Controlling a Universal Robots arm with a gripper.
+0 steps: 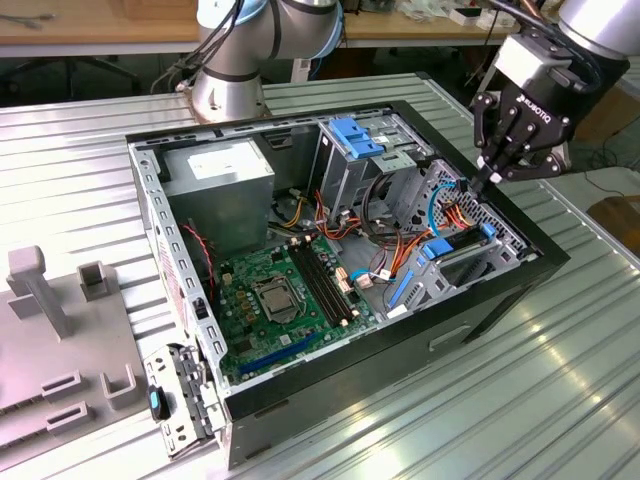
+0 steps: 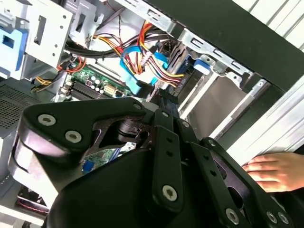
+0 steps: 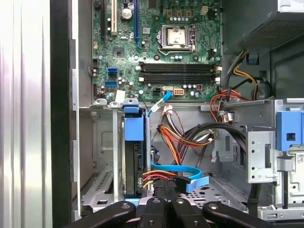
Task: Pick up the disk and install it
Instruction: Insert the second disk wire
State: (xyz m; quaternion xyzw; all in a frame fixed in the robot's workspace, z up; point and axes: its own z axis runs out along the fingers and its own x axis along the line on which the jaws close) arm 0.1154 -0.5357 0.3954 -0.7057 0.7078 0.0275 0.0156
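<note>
- From the exterior view we look down at an angle on the whole open computer case [image 1: 345, 300].
- Both wrist views sit close above its drive bay, sharing the coloured cables [image 3: 183, 135] [image 2: 142, 57] and motherboard [image 3: 161, 47] [image 2: 92, 85].

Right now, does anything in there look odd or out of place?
Yes: a person's hand rests by the open case while the pincer reaches in beside the disk. The cables look tangled, not damaged.

Open computer case [image 1: 520, 262], tool [image 1: 487, 178] above its rim, disk [image 1: 455, 250] seated inside
</note>
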